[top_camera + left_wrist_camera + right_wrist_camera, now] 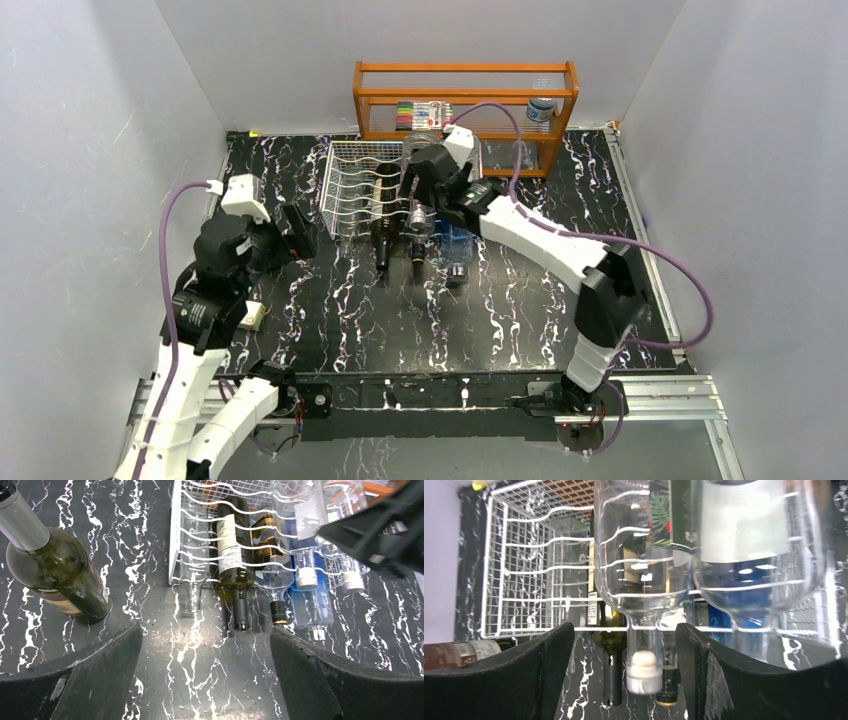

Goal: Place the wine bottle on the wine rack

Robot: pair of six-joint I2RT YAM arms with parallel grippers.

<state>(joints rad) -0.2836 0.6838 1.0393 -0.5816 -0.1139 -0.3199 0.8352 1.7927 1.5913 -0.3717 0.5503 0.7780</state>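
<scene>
Black marbled table, white walls; wine rack sits far centre w/ several bottles lying in it, necks toward the near side. Wine bottle isn't racked yet: it stands upright on the table left of the rack, near the left gripper, which has jaws wide apart & empty. Right gripper hangs over the rack, jaws apart either side of a clear bottle's neck, not gripping it (bottle rests in the top row). Left arm is clearly nearer, so prob. its pick. Bottle axis is vertical, cradles horizontal, so it needs tipping.
</scene>
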